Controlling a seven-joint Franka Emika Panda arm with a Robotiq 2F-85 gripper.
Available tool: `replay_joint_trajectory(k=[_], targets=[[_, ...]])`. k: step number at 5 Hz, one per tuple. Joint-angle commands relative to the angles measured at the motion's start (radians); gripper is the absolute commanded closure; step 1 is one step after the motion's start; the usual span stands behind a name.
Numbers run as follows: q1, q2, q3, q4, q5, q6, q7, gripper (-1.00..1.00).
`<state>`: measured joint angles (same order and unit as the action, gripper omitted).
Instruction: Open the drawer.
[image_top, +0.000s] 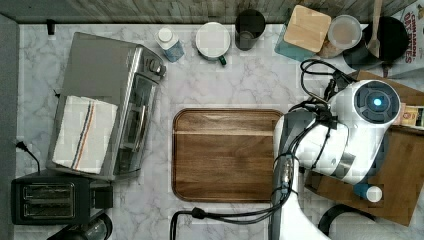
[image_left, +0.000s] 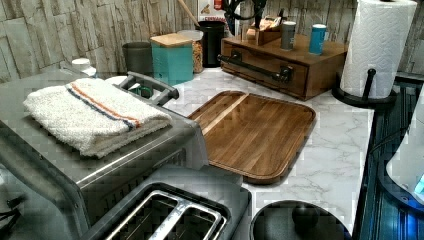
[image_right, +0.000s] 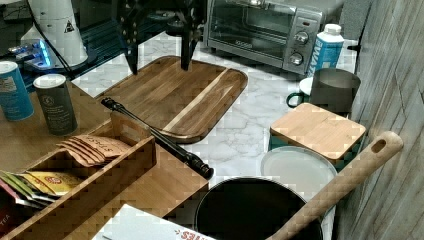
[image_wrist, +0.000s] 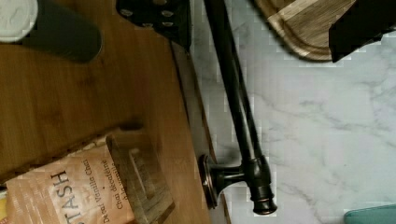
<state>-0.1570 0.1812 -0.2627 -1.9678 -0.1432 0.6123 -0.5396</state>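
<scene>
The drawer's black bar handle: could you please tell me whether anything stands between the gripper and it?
Nothing visible does. In the wrist view the open gripper's fingers stand either side of the long black metal bar handle. The dark wooden cutting board lies near the wide brown wooden drawer's front and may limit its travel.

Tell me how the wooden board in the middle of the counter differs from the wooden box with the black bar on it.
The cutting board lies flat and low on the marble; the drawer box stands taller, against the wall. The cutting board is bare; the drawer box carries two canisters and tea packets on top. The drawer box has a long black bar handle across its closed drawer; the cutting board has no handle, only rounded corners and a raised rim. Both are brown wood.
</scene>
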Motion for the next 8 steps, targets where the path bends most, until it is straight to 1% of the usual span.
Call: replay_joint_trajectory(k=[1,2,3,4,5,6,7,8], targets=[[0.050,0.049,0.028,0.074,-0.129,-0.110,0.008,-1.00],[0.037,0.051,0.022,0.034,-0.155,-0.054,0.004,-1.00],[0.032,0.052,-0.026,-0.018,-0.113,0.060,-0.064,-1.00],[0.018,0.038,-0.036,-0.102,-0.077,0.184,-0.074,-1.00],[0.016,0.020,-0.023,-0.176,-0.076,0.228,0.001,-1.00],[0.008,0.042,-0.023,-0.211,-0.045,0.277,0.009,-1.00],[0.013,0.065,-0.028,-0.233,-0.047,0.298,0.030,-1.00],[-0.005,0.086,-0.031,-0.252,-0.063,0.389,-0.014,-1.00]])
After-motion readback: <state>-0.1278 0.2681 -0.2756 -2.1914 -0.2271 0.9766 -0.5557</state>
